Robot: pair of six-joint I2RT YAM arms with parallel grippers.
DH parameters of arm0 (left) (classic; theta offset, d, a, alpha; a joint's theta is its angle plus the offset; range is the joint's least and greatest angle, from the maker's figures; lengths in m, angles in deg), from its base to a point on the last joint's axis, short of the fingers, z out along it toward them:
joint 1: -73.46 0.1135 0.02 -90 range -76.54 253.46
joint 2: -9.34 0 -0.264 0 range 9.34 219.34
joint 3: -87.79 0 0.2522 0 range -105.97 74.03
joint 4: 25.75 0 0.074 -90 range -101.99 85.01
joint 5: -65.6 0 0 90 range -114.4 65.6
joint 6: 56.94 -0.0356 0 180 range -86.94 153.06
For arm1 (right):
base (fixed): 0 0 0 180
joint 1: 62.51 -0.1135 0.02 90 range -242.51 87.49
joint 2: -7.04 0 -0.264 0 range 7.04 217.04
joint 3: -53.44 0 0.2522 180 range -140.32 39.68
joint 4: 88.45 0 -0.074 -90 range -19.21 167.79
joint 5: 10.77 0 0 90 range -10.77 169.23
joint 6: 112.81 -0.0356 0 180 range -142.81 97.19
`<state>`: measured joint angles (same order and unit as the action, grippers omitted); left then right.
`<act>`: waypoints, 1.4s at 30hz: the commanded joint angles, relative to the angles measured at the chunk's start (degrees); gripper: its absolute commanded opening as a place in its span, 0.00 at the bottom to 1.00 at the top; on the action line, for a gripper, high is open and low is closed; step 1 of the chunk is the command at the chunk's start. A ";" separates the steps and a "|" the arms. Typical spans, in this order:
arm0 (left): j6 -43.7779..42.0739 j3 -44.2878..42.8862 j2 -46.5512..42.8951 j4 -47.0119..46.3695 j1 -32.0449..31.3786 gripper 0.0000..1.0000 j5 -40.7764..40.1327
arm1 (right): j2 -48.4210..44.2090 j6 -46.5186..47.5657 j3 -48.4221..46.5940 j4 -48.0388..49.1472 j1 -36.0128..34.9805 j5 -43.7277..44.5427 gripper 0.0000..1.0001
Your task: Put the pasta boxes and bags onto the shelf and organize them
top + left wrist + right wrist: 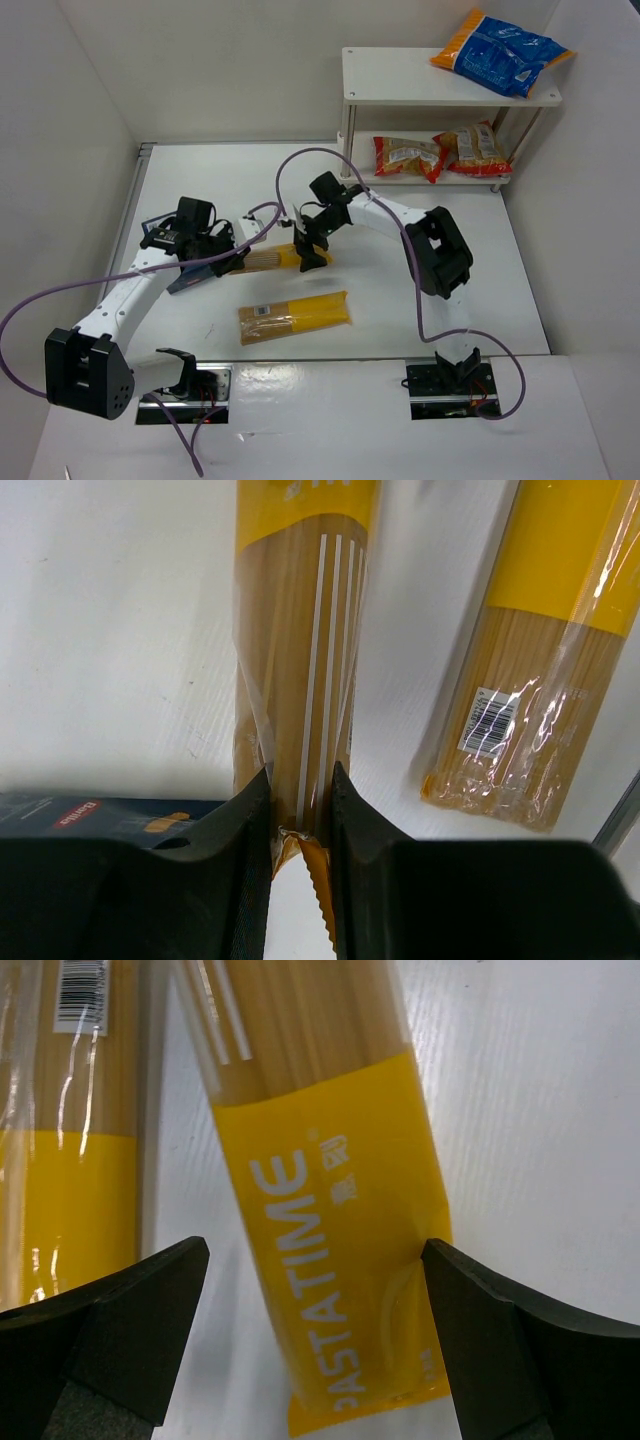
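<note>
A long yellow spaghetti packet [278,258] is held up off the table by my left gripper, reaching to my right gripper. My left gripper [236,262] is shut on its clear tan end; the left wrist view shows the jaws [300,785] pinching the crimped seal of this packet [300,630]. My right gripper [312,254] is open and straddles the packet's yellow end [335,1230], with its fingers [315,1260] on either side and apart from it. A second spaghetti packet [295,317] lies nearer the arms. A dark-blue pasta box [90,815] lies under my left gripper [192,278].
The white two-tier shelf [400,75] stands at the back right. A large blue-and-orange bag [503,50] lies on its top board. Two red-and-yellow bags [408,157] [475,150] lie on its lower board. White walls enclose the table.
</note>
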<state>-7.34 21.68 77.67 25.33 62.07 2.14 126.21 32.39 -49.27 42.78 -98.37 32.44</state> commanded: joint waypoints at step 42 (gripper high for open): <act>32.57 -5.03 -14.20 -16.05 1.73 1.00 -39.19 | -21.42 -25.82 3.34 6.52 1.67 6.87 0.00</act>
<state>18.69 18.57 65.54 11.47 62.94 -28.56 111.77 13.77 -45.05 40.73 -97.29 40.97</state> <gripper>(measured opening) 1.001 0.406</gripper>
